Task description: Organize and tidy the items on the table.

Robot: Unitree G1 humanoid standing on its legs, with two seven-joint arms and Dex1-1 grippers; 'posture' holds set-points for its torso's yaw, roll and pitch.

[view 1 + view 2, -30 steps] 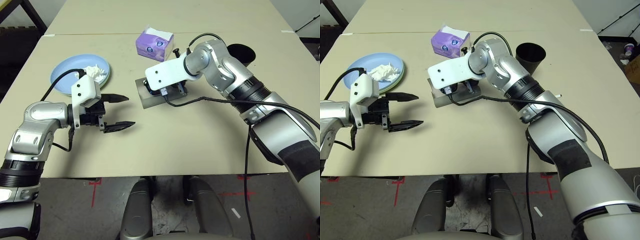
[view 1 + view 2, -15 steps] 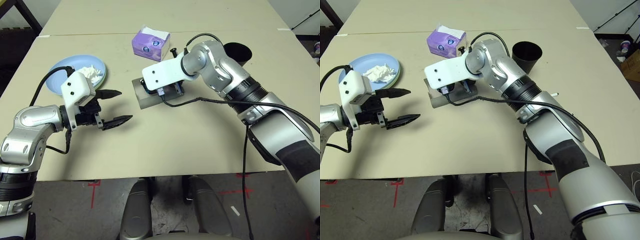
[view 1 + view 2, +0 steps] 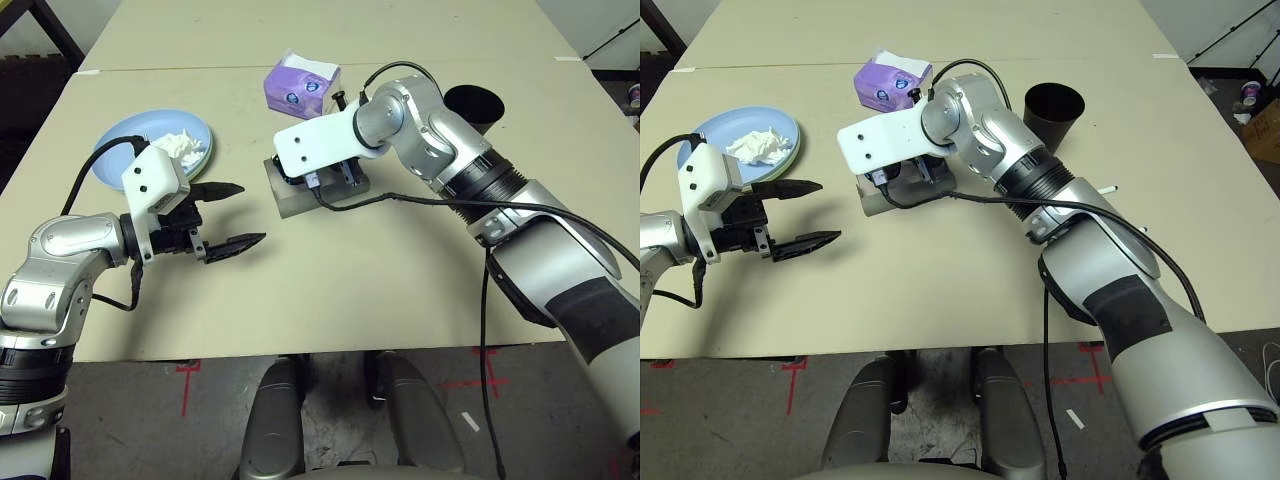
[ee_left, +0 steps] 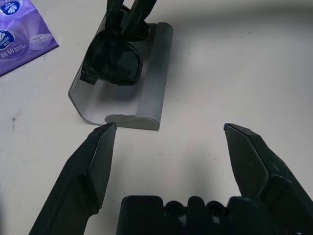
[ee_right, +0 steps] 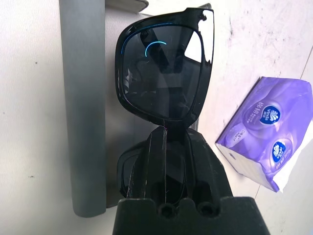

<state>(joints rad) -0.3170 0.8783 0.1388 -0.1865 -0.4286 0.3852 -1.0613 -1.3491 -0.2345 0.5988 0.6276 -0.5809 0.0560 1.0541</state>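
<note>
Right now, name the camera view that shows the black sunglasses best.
The right wrist view: the black sunglasses face the camera, pinched at the bridge by the shut right gripper over the open grey case. The left wrist view shows them smaller, from the side. In the eye views the right arm covers most of them.

Blue plate (image 3: 125,160) with crumpled tissue (image 3: 183,148) at upper left; purple tissue pack (image 3: 301,86) top centre; left gripper (image 3: 232,215) spread wide, centre-left; grey case (image 3: 292,196) beside it.
</note>
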